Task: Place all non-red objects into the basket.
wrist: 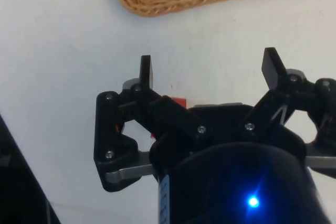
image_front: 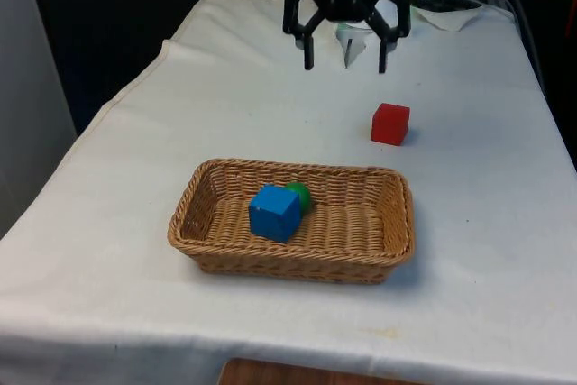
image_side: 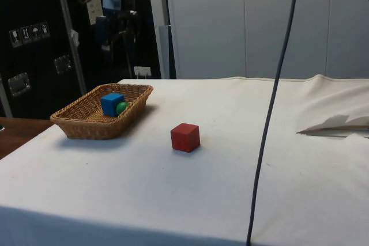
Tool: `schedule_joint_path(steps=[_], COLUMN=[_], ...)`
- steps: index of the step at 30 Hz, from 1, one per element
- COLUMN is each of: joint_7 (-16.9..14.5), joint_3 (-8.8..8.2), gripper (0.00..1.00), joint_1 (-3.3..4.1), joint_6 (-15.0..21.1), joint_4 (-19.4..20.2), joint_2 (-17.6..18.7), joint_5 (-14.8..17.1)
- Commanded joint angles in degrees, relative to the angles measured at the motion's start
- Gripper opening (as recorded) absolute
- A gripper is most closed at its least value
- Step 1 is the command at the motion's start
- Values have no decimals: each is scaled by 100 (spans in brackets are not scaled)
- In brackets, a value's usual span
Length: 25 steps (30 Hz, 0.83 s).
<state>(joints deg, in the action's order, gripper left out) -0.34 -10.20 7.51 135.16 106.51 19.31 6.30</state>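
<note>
Near the middle of the white-clothed tabletop [image_front: 135, 132] sits an oblong woven wicker basket [image_front: 293, 263], holding a blue wooden cube [image_front: 274, 212] with a small green ball [image_front: 300, 196] touching its far side. A red wooden cube [image_front: 390, 123] rests on the cloth beyond the basket, toward the front view's right, well apart from it. High above the cloth near the basket hangs the black two-finger tool [image_front: 345, 62], fingers spread wide and gripping nothing.
</note>
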Motion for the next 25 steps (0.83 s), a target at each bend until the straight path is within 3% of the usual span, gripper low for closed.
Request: schedule_joint_path(steps=[1,14,15,23,25], joint_7=[6,-138,-149,-246,-258], joint_3=[-6,6,11,40,40], gripper=[100,100,100,100,100], joint_1=[23,80,63,103,92], joint_6=[-29,-223,-206,-321,-315], joint_4=[86,613,544,1026,968], joint_2=[-109,-768,-676,-1243,-1180], joint_5=[-46,-74,-23,-97,-57])
